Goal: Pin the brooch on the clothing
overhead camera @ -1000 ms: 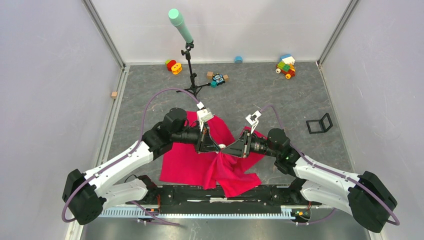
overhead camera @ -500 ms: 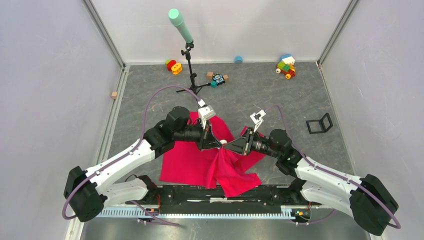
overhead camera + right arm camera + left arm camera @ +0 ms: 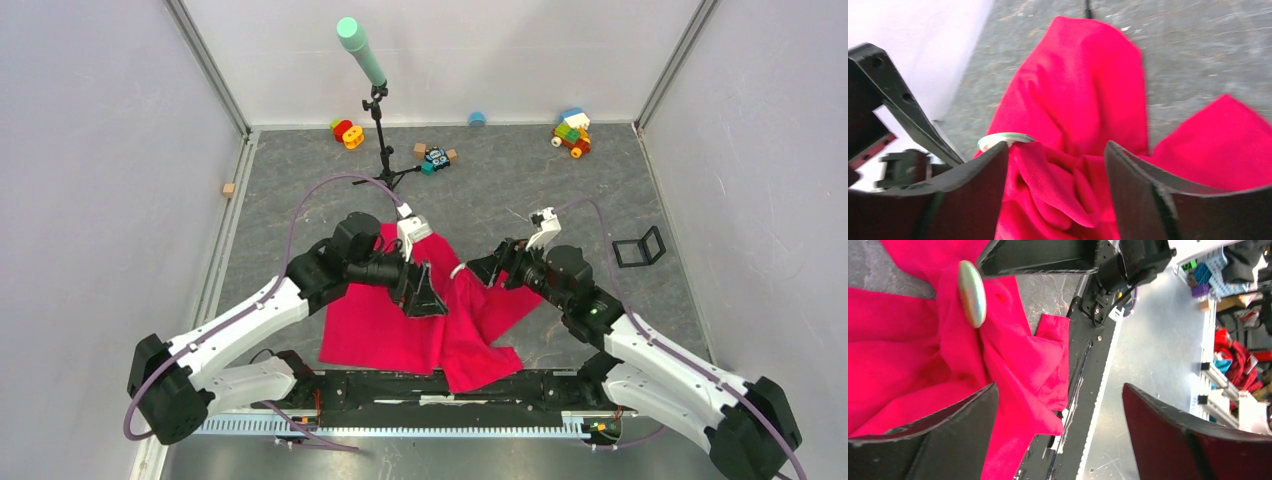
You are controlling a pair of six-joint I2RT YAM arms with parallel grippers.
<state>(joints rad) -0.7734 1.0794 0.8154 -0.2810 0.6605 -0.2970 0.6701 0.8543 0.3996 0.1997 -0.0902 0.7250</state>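
The clothing (image 3: pixel 385 325) is a bright red-pink shirt, bunched on the grey table between both arms. The brooch (image 3: pixel 457 270) is a small pale disc sitting on a raised fold of the shirt. In the left wrist view the brooch (image 3: pixel 972 292) shows edge-on on the red shirt (image 3: pixel 908 365). My left gripper (image 3: pixel 432 297) (image 3: pixel 1059 390) is open just left of the brooch, with nothing between its fingers. My right gripper (image 3: pixel 482 269) (image 3: pixel 1057 150) is open too. A loose fold of the shirt (image 3: pixel 1073 100) lies between its fingers, unpinched, and the brooch (image 3: pixel 1005 138) peeks over its left finger.
A black tripod with a green-tipped pole (image 3: pixel 378 110) stands behind the shirt. Small toys (image 3: pixel 347 132) (image 3: pixel 435 157) (image 3: pixel 572 132) and a blue cap (image 3: pixel 477 119) line the back wall. A wooden cube (image 3: pixel 229 189) lies left, a black bracket (image 3: pixel 640 247) right. The arms' base rail (image 3: pixel 440 385) runs along the near edge.
Both grippers were shut together at the brooch on the lifted fold. Both have opened; the right one has drawn back to the right, and the fold has sagged with the brooch on it.
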